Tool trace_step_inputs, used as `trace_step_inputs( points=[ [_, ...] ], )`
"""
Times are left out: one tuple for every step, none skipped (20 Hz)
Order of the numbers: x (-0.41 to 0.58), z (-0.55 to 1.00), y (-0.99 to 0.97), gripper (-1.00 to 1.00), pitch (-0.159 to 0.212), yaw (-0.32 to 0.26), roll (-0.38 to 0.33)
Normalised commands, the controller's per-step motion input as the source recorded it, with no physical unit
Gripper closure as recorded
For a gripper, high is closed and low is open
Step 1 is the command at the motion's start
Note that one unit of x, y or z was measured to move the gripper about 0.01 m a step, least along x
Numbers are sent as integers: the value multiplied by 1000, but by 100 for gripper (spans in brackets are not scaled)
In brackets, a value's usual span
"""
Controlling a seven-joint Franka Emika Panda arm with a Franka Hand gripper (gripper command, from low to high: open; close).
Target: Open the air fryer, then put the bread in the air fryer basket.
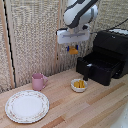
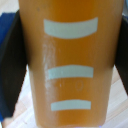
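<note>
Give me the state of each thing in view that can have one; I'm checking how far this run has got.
air fryer basket: pulled out, open.
air fryer handle: upright on the basket front, not held.
bread: held in the air, clear of the table.
end effector: shut on the bread.
pink cup: upright on the table.
small bowl: holds yellow pieces.
plate: bare.

Even, soft light fills the exterior view, and only faint shadows are cast on the bench (image 1: 95, 107) beside the plate (image 1: 27, 106) and cup (image 1: 38, 81). Dull glare is seen on the fryer (image 1: 111, 47). The wrist view is blurred throughout, with the bread (image 2: 70, 62) out of focus and a pale sheen on it.
</note>
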Motion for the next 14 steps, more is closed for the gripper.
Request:
trace_step_inputs(
  points=[
    [237, 526, -757, 100, 0, -137, 0],
    [157, 509, -829, 100, 0, -119, 0],
    [103, 489, -874, 100, 0, -108, 4],
    [69, 434, -914, 100, 0, -96, 9],
    [54, 397, -931, 100, 0, -90, 11],
    [26, 346, -943, 100, 0, -88, 11],
    [0, 286, -934, 100, 0, -94, 10],
    [0, 189, -889, 100, 0, -112, 9],
    [0, 131, -863, 100, 0, -122, 7],
    [-37, 80, -811, 100, 0, -144, 5],
    [-71, 6, -754, 100, 0, -167, 4],
    [-83, 0, -726, 100, 0, -178, 5],
    [-69, -14, -666, 100, 0, -205, 3],
    [-40, -86, -623, 100, -15, -222, 3]
  ],
)
